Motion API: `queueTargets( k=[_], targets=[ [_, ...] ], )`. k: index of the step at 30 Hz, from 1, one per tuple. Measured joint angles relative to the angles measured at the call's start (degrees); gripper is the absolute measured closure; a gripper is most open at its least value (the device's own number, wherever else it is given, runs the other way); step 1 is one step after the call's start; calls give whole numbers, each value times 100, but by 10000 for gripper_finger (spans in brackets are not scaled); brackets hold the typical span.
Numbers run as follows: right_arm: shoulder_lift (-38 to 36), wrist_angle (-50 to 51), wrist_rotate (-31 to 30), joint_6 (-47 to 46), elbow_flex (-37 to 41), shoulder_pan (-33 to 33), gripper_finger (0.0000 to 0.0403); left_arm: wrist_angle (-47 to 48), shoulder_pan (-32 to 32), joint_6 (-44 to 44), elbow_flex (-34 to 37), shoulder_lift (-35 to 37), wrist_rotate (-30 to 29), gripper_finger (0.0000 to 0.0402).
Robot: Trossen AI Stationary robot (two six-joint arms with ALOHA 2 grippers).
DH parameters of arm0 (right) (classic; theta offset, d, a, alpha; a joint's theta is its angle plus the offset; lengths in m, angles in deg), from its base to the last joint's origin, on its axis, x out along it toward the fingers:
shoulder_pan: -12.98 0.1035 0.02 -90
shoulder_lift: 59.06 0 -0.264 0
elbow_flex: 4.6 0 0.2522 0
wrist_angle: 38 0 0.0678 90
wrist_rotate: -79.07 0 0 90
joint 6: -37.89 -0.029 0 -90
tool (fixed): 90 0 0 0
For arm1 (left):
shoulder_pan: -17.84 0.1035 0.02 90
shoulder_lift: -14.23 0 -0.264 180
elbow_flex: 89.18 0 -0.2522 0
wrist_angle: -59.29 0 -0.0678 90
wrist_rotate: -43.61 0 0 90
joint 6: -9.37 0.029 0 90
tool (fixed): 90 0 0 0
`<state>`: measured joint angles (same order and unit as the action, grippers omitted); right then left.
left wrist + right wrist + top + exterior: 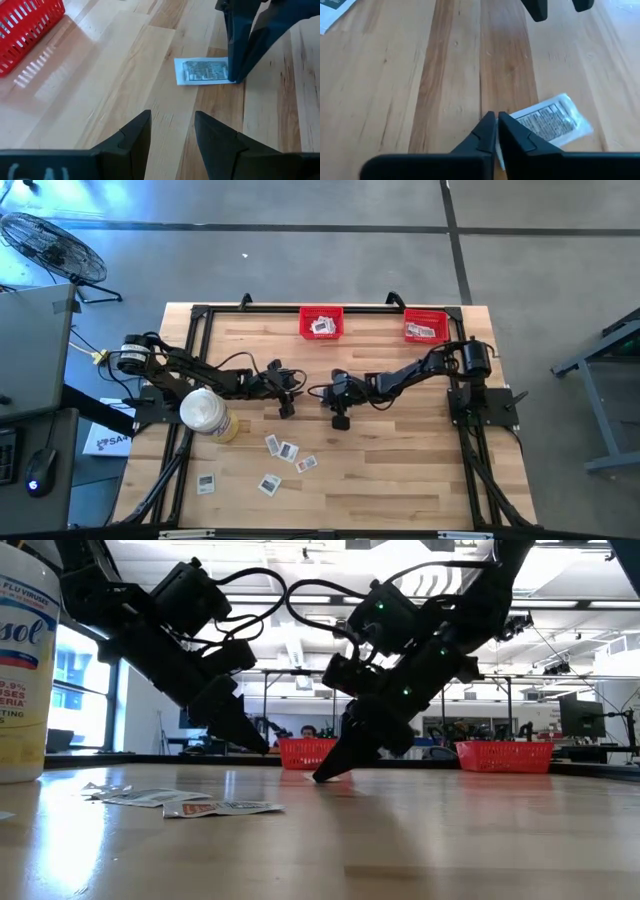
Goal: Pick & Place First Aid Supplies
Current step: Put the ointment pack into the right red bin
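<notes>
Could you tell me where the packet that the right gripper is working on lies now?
The packet lies flat mid-table under the shut right gripper, with the open left gripper close beside it.

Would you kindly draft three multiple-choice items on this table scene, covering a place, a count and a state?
1. Where do the red bins stand?
A. along the far edge
B. among the loose packets
C. off the table

2. How many red bins are there?
A. one
B. two
C. four

3. How is the right gripper?
A. wide open
B. shut, tips down on the table at a packet
C. holding the white canister

Answers: 1 A, both sit at the table's far edge; 2 B, two show from above; 3 B, its fingers meet at the packet's edge.
</notes>
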<state>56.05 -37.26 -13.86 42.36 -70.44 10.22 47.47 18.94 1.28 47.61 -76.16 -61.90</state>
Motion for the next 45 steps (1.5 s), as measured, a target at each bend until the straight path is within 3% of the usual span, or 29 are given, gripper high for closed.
queueTargets(
  k=[10,24,28,31,38,45],
  targets=[
    [-254,-47,-192,-426,53,57,402,41,0,-72,0,0,-6,252],
    [-1641,1075,-317,-1008,69,30,403,44,-2,-121,-2,0,-59,252],
    [-2200,1699,-626,-1317,59,-36,403,52,-2,-121,-2,0,-70,252],
    [-2667,2317,-1207,-1677,58,-169,403,52,-2,-123,-2,0,-72,252],
    [-3616,4352,-2719,-2948,50,-1001,403,64,-4,-186,-2,0,-46,252],
    [-3873,5211,-2965,-3230,50,-2689,403,66,-4,-178,-2,0,98,252]
  ],
)
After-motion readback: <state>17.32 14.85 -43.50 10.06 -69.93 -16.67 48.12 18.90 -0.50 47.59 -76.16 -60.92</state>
